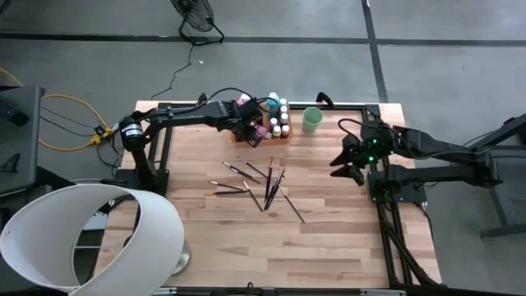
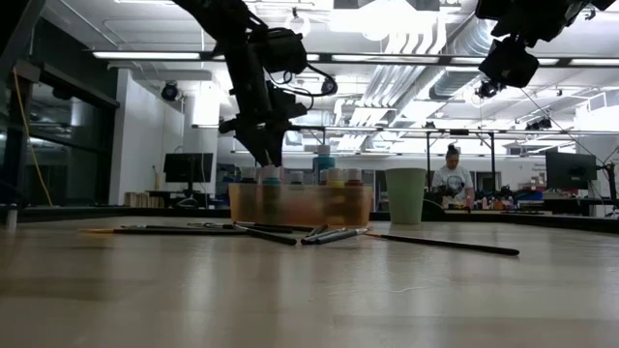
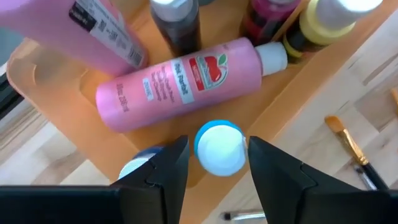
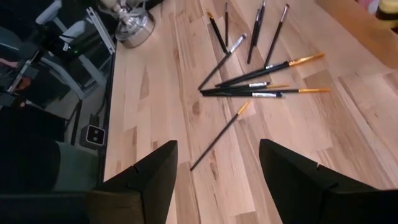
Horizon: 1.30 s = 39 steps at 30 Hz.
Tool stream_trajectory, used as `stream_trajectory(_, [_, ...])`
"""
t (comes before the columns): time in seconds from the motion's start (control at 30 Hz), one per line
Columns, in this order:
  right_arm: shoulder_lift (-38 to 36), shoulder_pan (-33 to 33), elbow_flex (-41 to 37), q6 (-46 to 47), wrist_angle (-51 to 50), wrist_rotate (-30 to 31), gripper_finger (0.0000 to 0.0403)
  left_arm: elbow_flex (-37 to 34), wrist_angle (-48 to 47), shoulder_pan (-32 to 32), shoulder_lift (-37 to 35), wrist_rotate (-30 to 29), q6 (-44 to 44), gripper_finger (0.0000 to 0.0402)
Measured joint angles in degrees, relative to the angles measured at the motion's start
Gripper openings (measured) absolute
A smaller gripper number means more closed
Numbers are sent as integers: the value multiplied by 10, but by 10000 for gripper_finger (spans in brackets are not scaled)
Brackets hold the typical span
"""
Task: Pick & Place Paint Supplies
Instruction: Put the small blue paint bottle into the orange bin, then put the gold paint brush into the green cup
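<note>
Paint bottles stand and lie in the translucent orange tray (image 1: 279, 136) at the table's far middle. In the left wrist view a pink bottle (image 3: 186, 81) lies on its side in the tray, among upright dark, red and yellow ones. My left gripper (image 3: 217, 171) hangs over the tray's left end, slanting down. It is open, with one finger on either side of a standing bottle's pale blue cap (image 3: 221, 149), a thin gap between them. Several dark-handled paintbrushes (image 1: 263, 185) lie fanned on the wood. My right gripper (image 4: 217, 180) hovers open and empty at the right (image 1: 345, 168).
A light green cup (image 1: 312, 120) stands just right of the tray. A large white lampshade (image 1: 90, 238) covers the table's near left corner, its metal base (image 4: 130, 22) beside it. One brush (image 3: 351, 146) lies close to the tray. Bare wood lies near the front edge.
</note>
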Motion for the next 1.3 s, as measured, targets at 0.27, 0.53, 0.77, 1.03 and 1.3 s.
stream_trajectory(0.27, [0, 0, 0, 132, 25, 36, 220, 72, -21, 0, 0, -3, 39, 161])
stream_trajectory(0.53, [28, 1, 6, 156, 74, 43, 220, 97, 17, -8, -33, 25, 86, 161])
stream_trajectory(0.77, [139, 11, 74, 151, 68, 59, 220, 56, 89, -39, -98, 56, 155, 161])
stream_trajectory(1.03, [289, 37, 187, 203, 15, 125, 220, -35, 138, -57, -188, 141, 192, 161])
stream_trajectory(1.3, [416, 20, 245, 448, -34, 181, 220, -177, 201, -57, -305, 196, 189, 161])
